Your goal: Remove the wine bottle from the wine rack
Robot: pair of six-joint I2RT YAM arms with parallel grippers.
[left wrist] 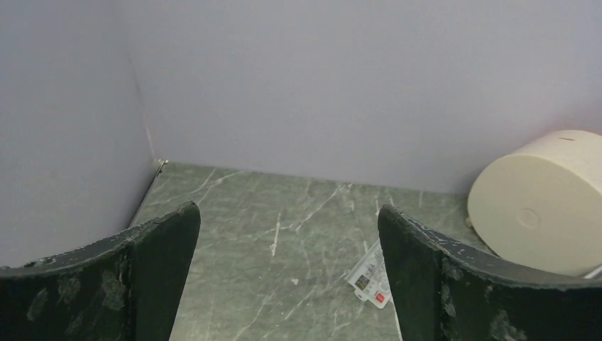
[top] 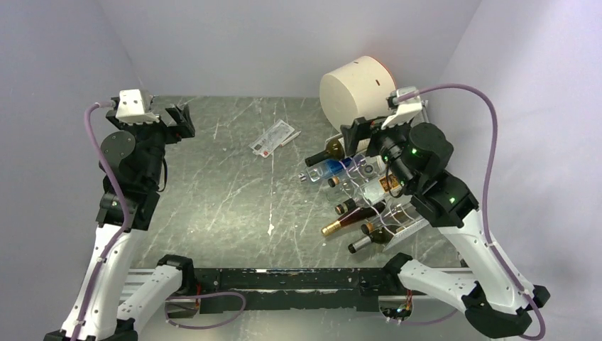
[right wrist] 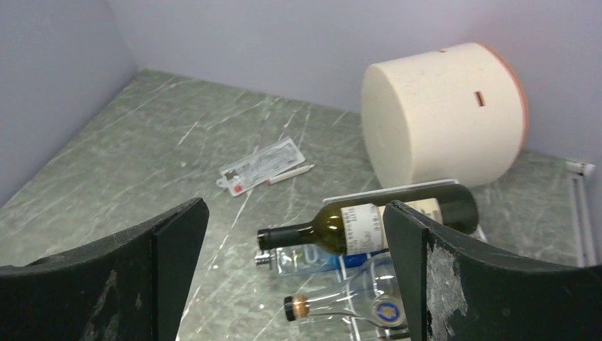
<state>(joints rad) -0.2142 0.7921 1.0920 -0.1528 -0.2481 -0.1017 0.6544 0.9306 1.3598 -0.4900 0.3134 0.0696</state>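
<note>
Hovering wide open near the dark green wine bottle (right wrist: 369,224) lying atop the wine rack (top: 401,213) at right of the frame, the right pincer (right wrist: 294,213) holds nothing; the left pincer (left wrist: 287,220) gapes at upper left.

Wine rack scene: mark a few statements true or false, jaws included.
1. Right jaws stand open, holding nothing. True.
2. The green wine bottle lies on the wine rack. True.
3. Left jaws grip a bottle. False: they are open and empty, far from the rack.
4. The cream cylinder stands by the left arm. False: it sits behind the rack, on the right.
5. A card packet lies on the table, apart from the rack. True.
</note>
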